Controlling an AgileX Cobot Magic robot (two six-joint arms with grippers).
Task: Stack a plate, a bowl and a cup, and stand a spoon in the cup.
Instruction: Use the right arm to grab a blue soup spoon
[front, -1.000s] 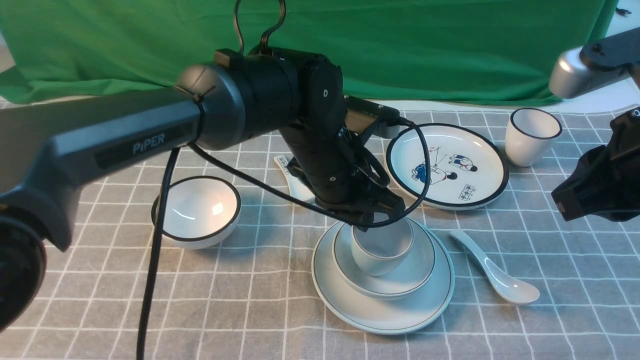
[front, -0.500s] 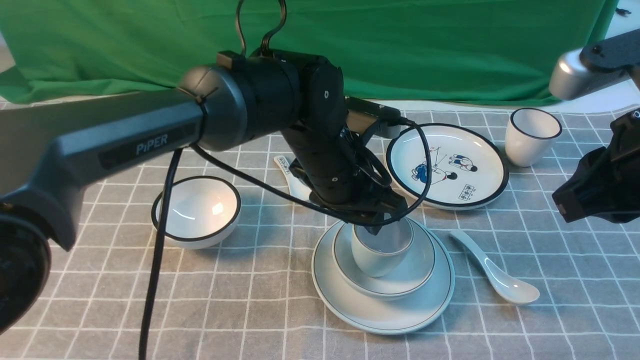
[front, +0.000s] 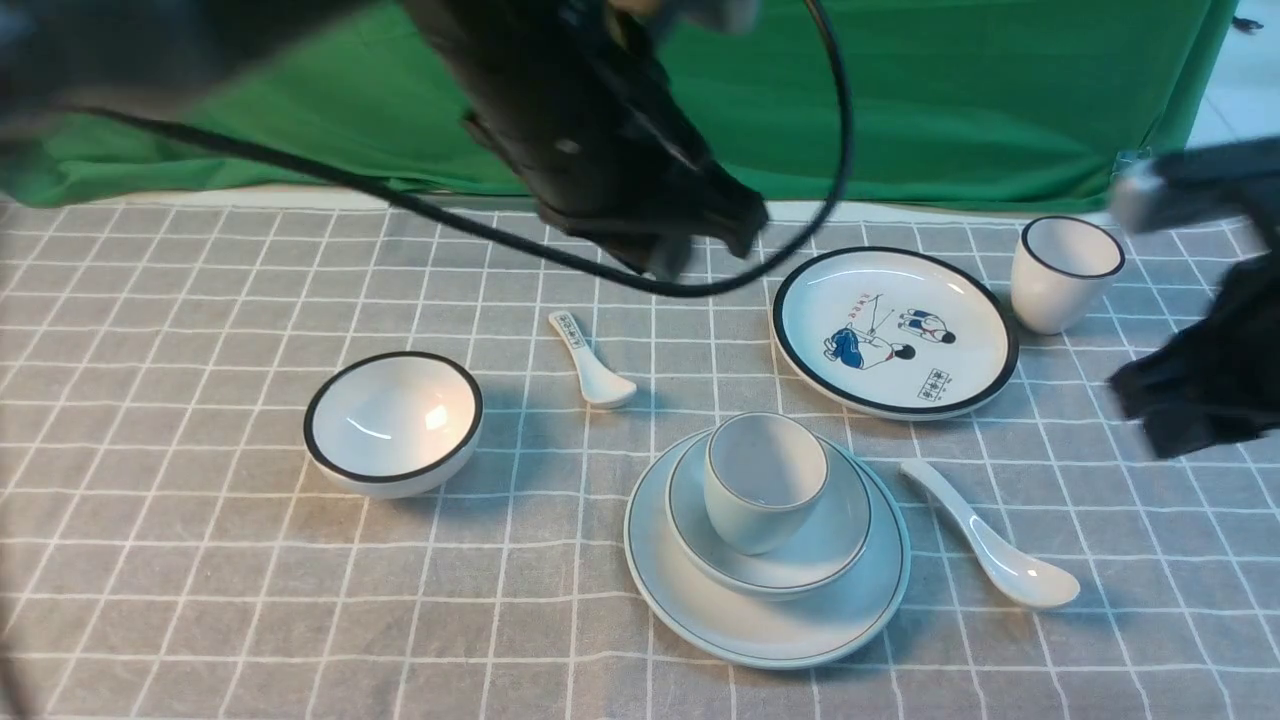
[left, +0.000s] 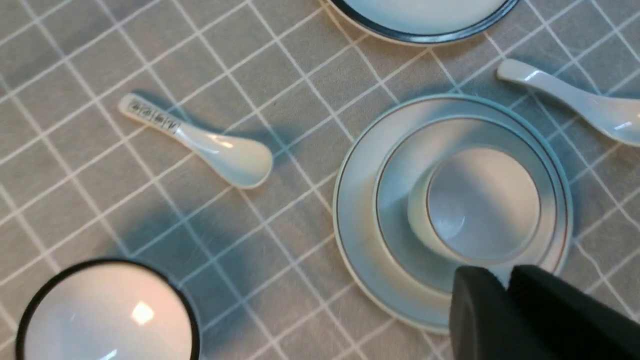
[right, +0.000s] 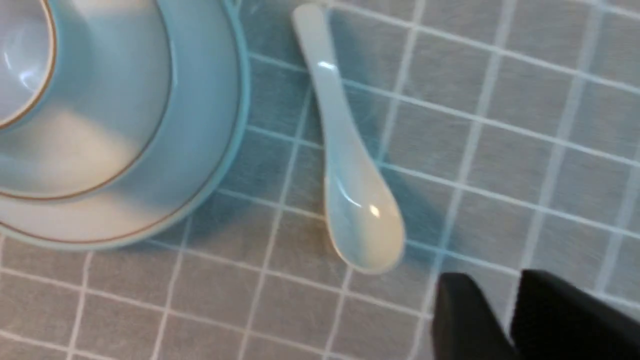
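Left gripper (left: 505, 280) is now raised clear of the cup (front: 765, 480), nested in bowl (front: 840, 540) on plate (front: 760, 630). Both grippers: fingers near-together, empty. Spoon (front: 985, 542) lies beside plate; if pinched by right gripper (right: 505, 295), its glazed handle may slip.

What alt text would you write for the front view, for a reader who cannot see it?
A cup sits in a shallow bowl on a plain plate, on a grey checked tablecloth. A white spoon lies flat to the stack's right. The blurred left arm and right arm hang above.
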